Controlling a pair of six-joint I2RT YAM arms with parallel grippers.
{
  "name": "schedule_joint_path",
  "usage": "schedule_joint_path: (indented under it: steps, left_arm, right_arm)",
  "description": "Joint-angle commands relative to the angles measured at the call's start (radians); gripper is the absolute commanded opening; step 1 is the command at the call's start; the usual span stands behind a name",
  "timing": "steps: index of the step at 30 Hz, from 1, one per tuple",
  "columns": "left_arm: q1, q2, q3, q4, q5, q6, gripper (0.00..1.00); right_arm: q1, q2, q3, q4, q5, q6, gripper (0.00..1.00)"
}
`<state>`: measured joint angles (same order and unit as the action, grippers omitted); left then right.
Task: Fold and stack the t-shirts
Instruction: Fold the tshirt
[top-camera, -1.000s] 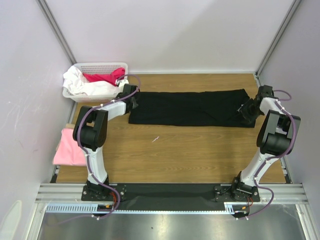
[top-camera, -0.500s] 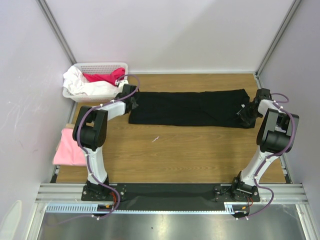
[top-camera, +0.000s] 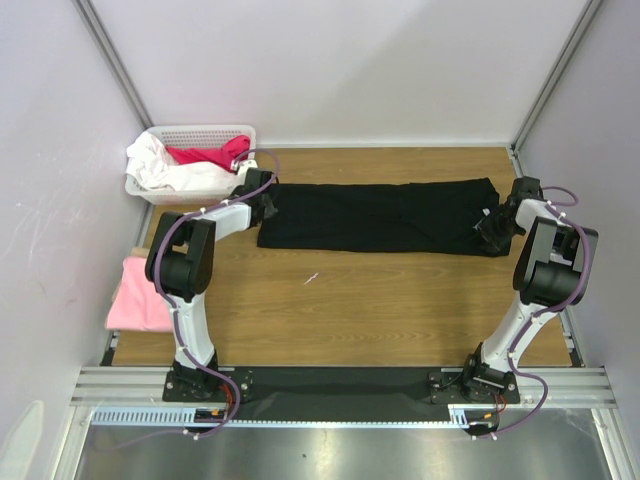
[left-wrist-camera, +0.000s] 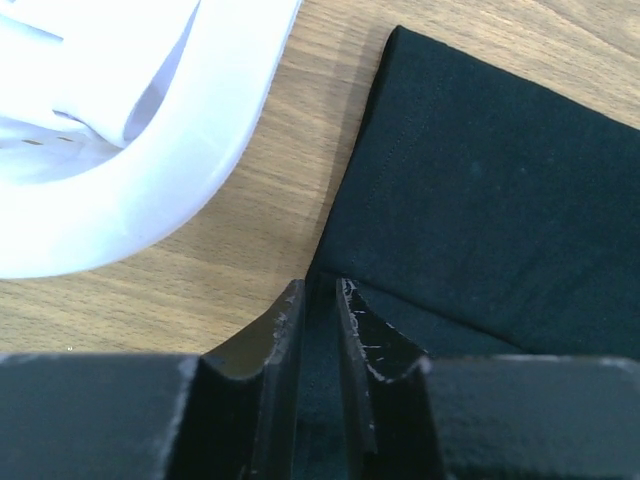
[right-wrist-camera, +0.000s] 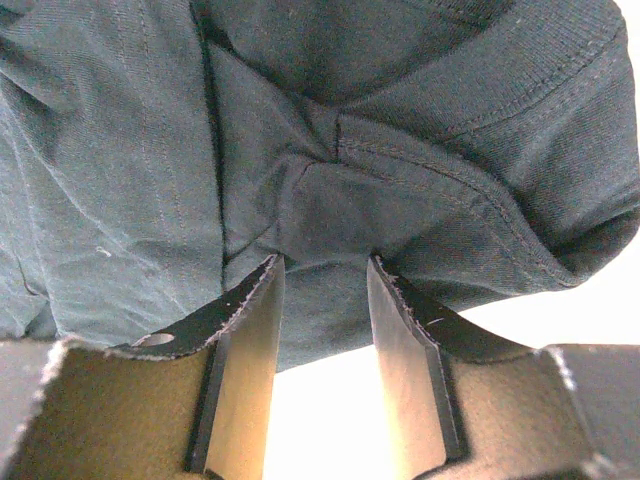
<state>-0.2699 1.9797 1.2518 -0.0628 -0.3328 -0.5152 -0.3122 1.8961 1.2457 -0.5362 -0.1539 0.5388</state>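
Narrowly, left hand around black t-shirt

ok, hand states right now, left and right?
Left hand: closed on the black shirt edge.
Right hand: closed on the shirt's bunched other end.

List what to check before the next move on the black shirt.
1. Grip of right gripper on black t-shirt: ok, cloth bunched between its fingers.
2. Grip of left gripper: cannot tell; narrow jaws straddle the shirt's edge.
3. Shirt lying as flat strip: ok.
4. Gap from basket to left gripper: ok, though small.
5. Place of pink t-shirt: ok, aside at the table's left edge.
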Motion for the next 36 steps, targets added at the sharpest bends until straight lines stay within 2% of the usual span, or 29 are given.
schedule_joint_path:
  steps: [1,10,17,27,36]
  left_arm:
    - [0.006,0.008,0.018,0.003,0.005,-0.017,0.23]
    - [0.006,0.024,0.043,-0.014,0.009,-0.014,0.22]
    - [0.006,0.027,0.049,-0.02,0.012,-0.013,0.0]
    - [0.008,-0.019,0.031,0.058,-0.043,0.056,0.0]
    - [0.008,-0.025,0.023,0.107,-0.077,0.052,0.0]
  right_arm:
    - [-0.001,0.024,-0.003,0.036,0.037,0.003,0.44]
    - [-0.002,0.014,-0.002,0.031,0.043,0.004,0.44]
    - [-0.001,0.014,0.0,0.031,0.04,0.006,0.44]
    - [-0.001,0.014,-0.006,0.028,0.042,0.001,0.43]
    - [-0.002,0.008,-0.009,0.027,0.047,0.0,0.43]
